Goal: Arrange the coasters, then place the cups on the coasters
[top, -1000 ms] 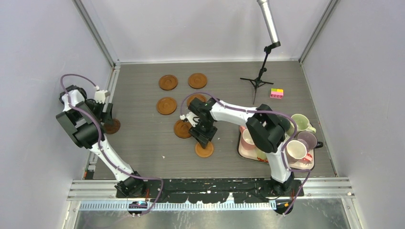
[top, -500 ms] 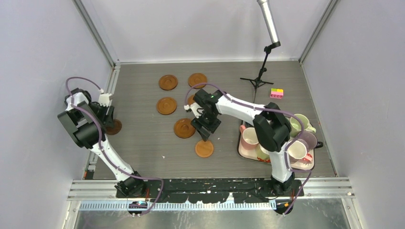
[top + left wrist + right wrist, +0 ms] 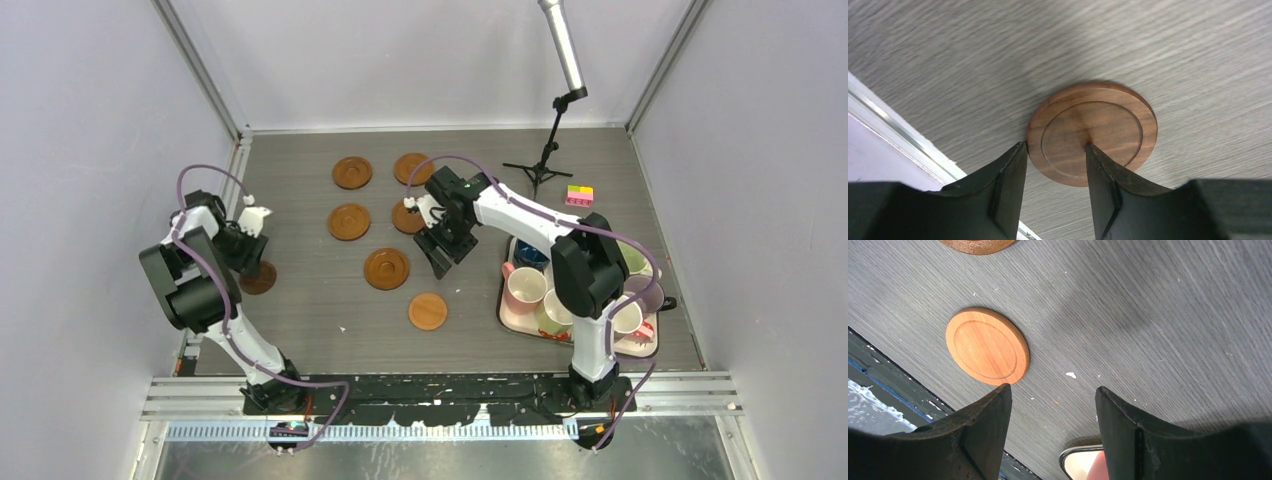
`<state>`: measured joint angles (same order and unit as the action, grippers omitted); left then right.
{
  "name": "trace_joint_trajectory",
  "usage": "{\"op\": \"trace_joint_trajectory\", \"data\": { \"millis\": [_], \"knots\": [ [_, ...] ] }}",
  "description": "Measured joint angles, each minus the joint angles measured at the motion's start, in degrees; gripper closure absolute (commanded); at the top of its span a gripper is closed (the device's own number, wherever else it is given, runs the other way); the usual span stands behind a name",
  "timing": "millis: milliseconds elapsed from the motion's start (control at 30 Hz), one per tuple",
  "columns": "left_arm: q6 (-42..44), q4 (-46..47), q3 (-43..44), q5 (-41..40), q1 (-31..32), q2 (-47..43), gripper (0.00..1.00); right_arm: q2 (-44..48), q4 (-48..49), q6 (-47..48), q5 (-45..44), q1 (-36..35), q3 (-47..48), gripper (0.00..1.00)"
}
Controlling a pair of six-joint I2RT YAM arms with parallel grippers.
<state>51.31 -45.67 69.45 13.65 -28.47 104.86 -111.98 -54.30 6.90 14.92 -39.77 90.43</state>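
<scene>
Sliding dark coaster along the worktop: left gripper half-closed, one finger outside, one on disc centre. Coaster lies by worktop left edge. Risk: fingertip slips, disc tips. Right gripper open, empty.

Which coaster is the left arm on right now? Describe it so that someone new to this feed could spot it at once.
Look along the left edge of the table, beside the metal rail. One coaster lies there alone, with the left gripper sliding it along. It is a darker brown than the other coasters, which sit grouped mid-table.
</scene>
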Motion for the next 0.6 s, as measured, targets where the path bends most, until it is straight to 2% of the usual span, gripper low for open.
{"op": "trace_joint_trajectory", "data": {
  "millis": [267, 400, 600],
  "knots": [
    [2.8, 1.8, -12.8, -0.1, 7.0, -10.4, 0.53, 1.5, -0.5, -0.2, 1.2, 2.2, -0.8, 0.32],
    [2.2, 0.9, -17.2, 0.1, 13.6, -14.5, 0.53, 2.8, -0.7, -0.4, 1.6, 3.0, -0.9, 0.32],
    [-3.0, -0.7, -21.0, 1.1, 26.8, -17.8, 0.53, 4.4, -0.9, -0.6, 1.9, 4.6, -1.2, 0.32]
  ]
}}
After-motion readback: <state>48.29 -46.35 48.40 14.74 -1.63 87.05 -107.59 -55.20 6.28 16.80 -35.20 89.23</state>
